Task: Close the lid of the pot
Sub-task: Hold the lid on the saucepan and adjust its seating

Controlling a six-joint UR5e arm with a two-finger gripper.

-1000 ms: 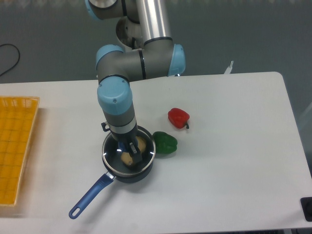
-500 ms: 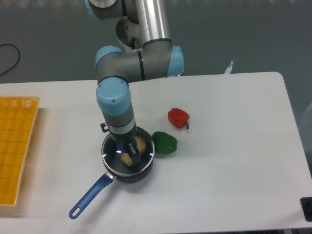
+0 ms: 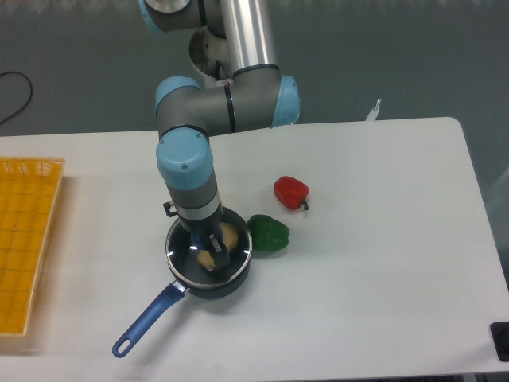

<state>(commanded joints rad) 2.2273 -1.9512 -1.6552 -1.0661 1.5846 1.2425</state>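
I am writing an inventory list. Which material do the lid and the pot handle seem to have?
The lid looks like clear glass with a thin shiny metal rim: tan food shows through it. The pot handle is glossy blue, perhaps coated metal or plastic; the camera cannot settle which.

The pot [image 3: 208, 274] is a small, round, dark saucepan standing upright on the counter, left of the middle and nearer the front edge than the back. Its long blue handle [image 3: 147, 320] runs out toward the front-left corner and ends in a loop hole. The lid [image 3: 208, 248] is a clear glass disc with a thin metal rim, lying over the pot's mouth; pale yellowish contents show through the glass. Its centre knob is mostly hidden.
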